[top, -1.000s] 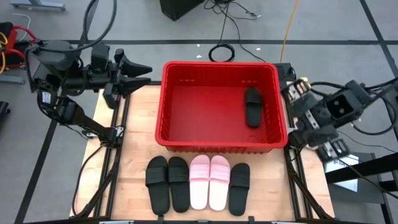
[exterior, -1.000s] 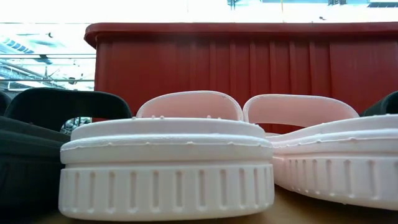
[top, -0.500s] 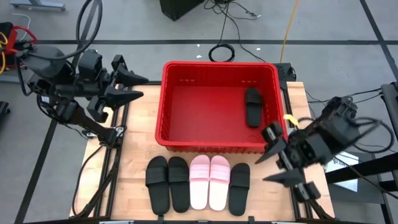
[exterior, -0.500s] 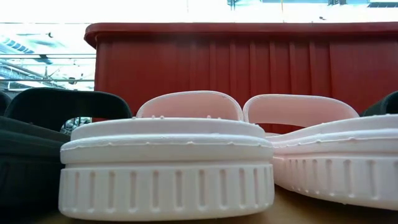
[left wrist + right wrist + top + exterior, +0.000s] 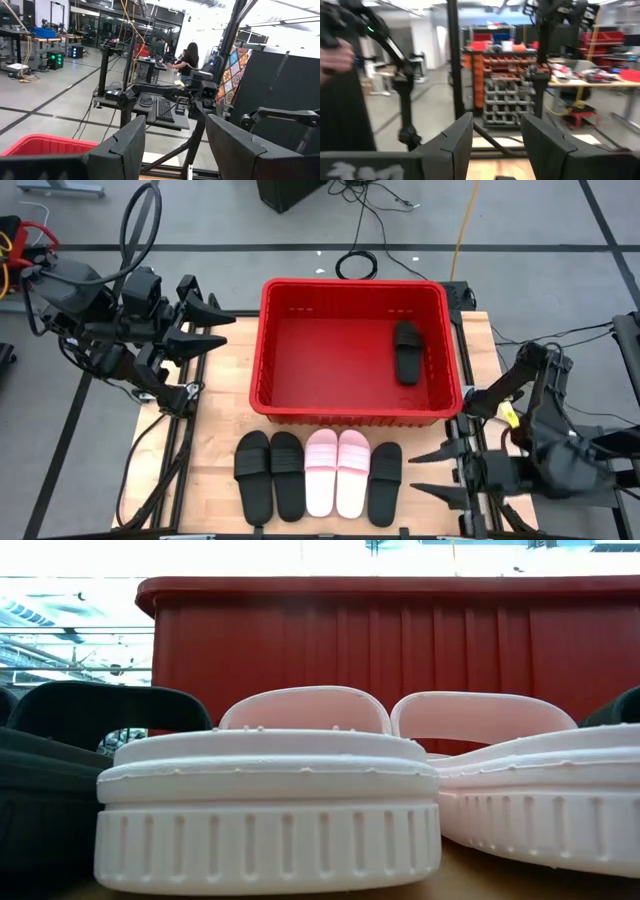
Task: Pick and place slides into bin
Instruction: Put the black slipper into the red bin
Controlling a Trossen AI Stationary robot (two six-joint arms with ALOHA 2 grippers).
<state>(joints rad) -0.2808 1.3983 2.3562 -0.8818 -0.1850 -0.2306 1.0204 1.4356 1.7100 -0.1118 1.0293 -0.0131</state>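
The red bin (image 5: 350,405) stands at the table's far middle with one black slide (image 5: 405,352) lying flat on its floor at the right. Five slides lie side by side on their soles at the near edge: two black (image 5: 252,475) (image 5: 287,473), two pink (image 5: 321,471) (image 5: 352,471) and one black (image 5: 384,482). My right gripper (image 5: 411,473) is open and empty just right of that last black slide, its fingers pointing toward the table's left. My left gripper (image 5: 222,332) is open and empty left of the bin, pointing toward it.
In the low view the pink slides (image 5: 270,800) (image 5: 520,790) fill the foreground, with the bin's ribbed wall (image 5: 400,650) behind them. Bare wood (image 5: 215,410) shows left of the bin. Cables (image 5: 355,262) lie on the floor beyond the table.
My right gripper has swung from beside the bin's right wall toward the table's near edge and turned, so its fingers now point left at the row of slides. My left gripper has shifted a little toward the near edge. The slides have not moved.
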